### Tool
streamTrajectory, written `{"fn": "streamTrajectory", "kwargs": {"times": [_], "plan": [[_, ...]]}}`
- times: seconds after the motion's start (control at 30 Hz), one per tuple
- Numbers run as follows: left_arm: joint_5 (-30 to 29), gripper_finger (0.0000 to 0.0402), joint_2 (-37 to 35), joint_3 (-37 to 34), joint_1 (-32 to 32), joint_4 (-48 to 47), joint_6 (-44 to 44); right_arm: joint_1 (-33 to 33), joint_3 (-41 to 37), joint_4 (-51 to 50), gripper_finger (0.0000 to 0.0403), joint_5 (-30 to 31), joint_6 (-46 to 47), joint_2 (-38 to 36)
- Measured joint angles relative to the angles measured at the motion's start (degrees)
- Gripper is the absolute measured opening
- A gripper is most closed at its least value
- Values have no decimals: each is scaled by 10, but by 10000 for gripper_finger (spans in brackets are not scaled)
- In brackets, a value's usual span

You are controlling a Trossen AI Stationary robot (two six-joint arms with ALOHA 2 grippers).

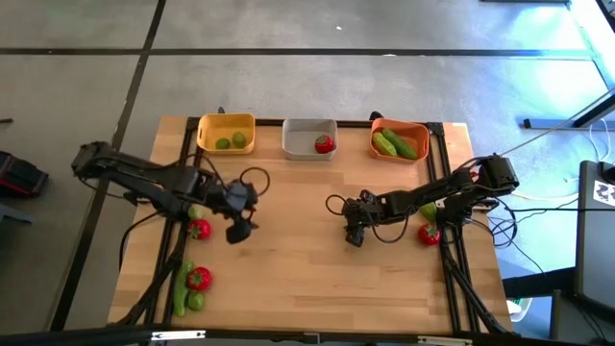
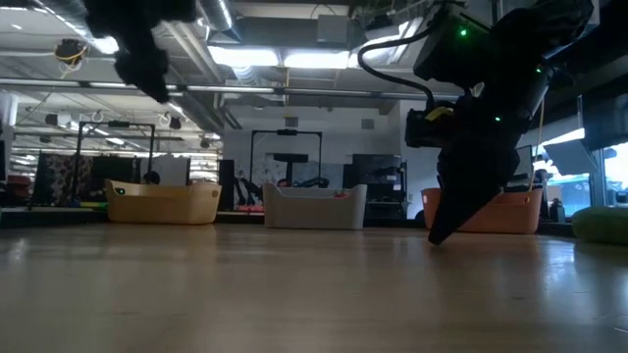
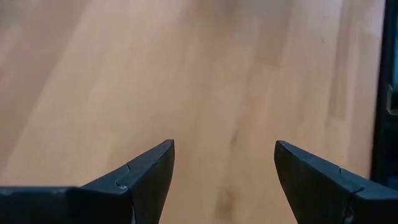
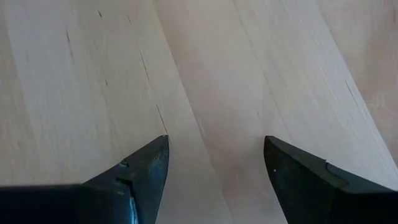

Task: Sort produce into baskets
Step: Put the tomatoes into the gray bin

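both pincers gape empty over bare wood mid-desk: left pincer [image 1: 240, 231], right pincer [image 1: 354, 235]. sorted so far: limes in the yellow plastic basket [image 1: 227, 122], a tomato in the light grey plastic basket [image 1: 308, 128], cucumbers in the orange plastic basket [image 1: 401, 130]. unsorted: round red toy tomato [image 1: 199, 229] near the left edge, more at the front-left corner and right edge. judgement: take that tomato next; descend straight, straddle it, close gently, since it may roll.

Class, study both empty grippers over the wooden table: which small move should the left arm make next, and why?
Probably swing the open left gripper back toward the round red tomato lying close beside it. Both grippers hold nothing, the open right gripper included, and that tomato is still loose on the wooden table, while the light grey plastic basket already holds one tomato.
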Motion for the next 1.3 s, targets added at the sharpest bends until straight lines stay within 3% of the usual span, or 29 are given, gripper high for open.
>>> {"fn": "streamTrajectory", "kwargs": {"times": [0.23,0.6,0.93,1.3], "plan": [[0,270,0,53,-83,-114,-90,0,0,0,252,0,0,0],[-6,270,2,54,-182,-310,-230,0,0,0,252,0,0,0],[-21,270,3,-14,-226,-304,-305,0,0,0,252,-2,0,0],[-21,277,3,-59,-227,-295,-296,1,0,0,252,-1,-4,0]]}}
